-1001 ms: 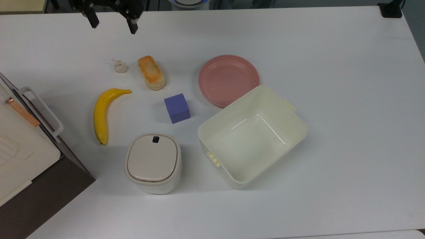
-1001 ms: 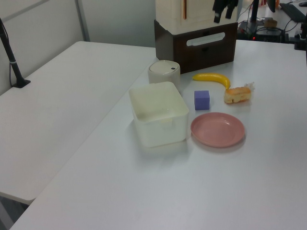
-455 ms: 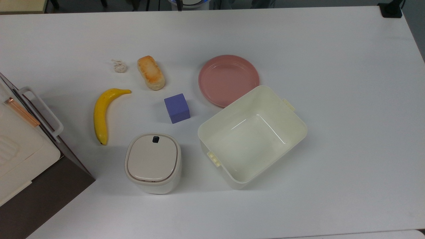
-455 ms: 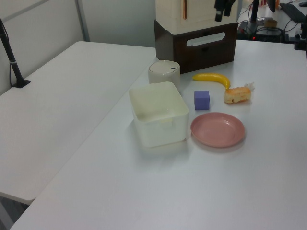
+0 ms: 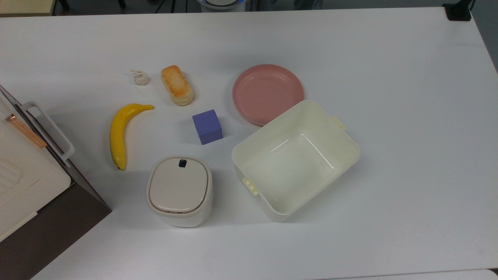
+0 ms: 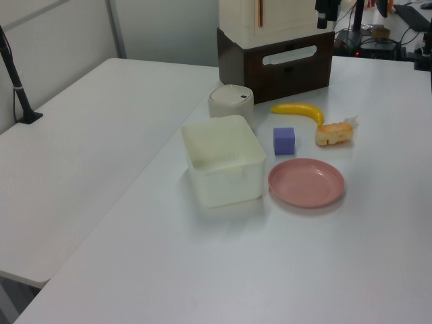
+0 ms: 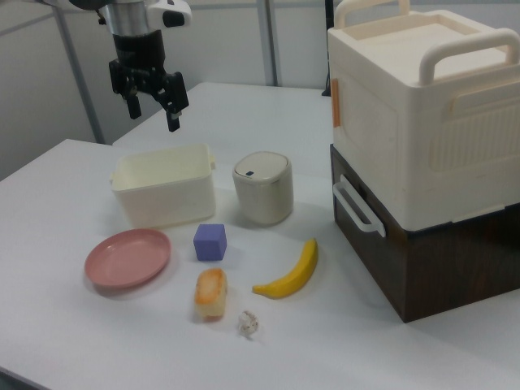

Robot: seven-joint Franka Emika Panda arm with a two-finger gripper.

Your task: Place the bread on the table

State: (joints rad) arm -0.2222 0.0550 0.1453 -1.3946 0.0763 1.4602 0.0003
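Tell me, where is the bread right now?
The bread lies flat on the table, in the top view's upper left, between the little off-white wad and the pink plate.

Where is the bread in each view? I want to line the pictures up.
Top view: the bread lies upper left of centre.
Left view: right of centre, near the far side.
Right view: low centre.
Shared landmark: the purple cube beside it in all three.
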